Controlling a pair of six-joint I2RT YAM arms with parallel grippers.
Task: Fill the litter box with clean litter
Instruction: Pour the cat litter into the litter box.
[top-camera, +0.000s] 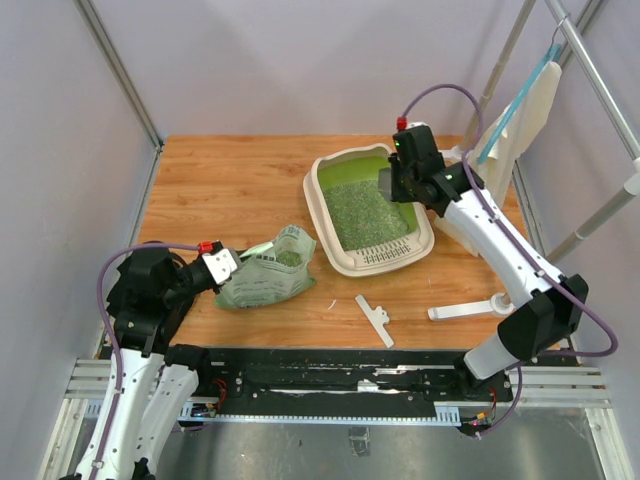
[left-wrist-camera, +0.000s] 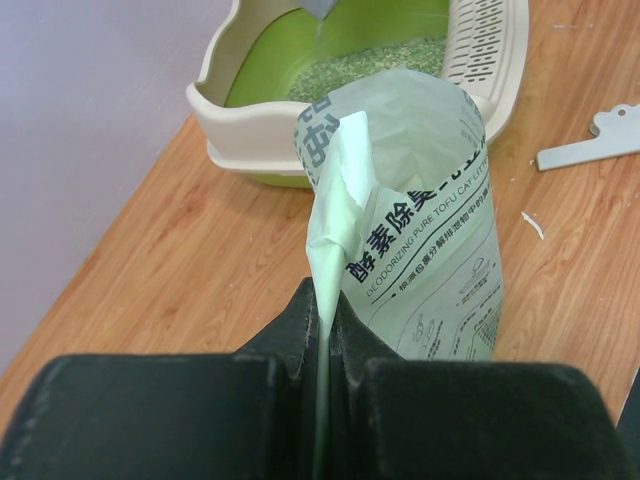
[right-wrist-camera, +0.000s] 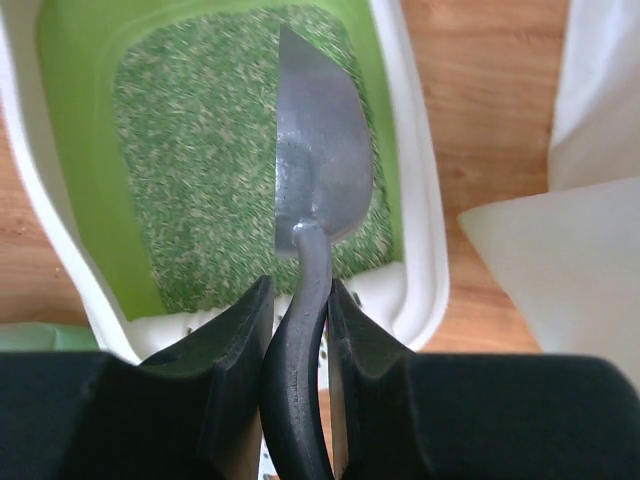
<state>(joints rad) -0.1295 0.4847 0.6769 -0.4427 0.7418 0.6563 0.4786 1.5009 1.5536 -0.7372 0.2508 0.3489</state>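
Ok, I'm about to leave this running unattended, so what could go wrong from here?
1. The left gripper pinches only a thin flap of the litter bag; it could slip or tear, spilling granules on the table.
2. The metal scoop, clamped by its handle in the right gripper, hangs over the litter box; a sweep might flick clean litter over the rim.

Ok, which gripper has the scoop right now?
The right gripper: it is shut on the handle of the metal scoop, over the litter box. The left gripper pinches the bag by its folded edge.
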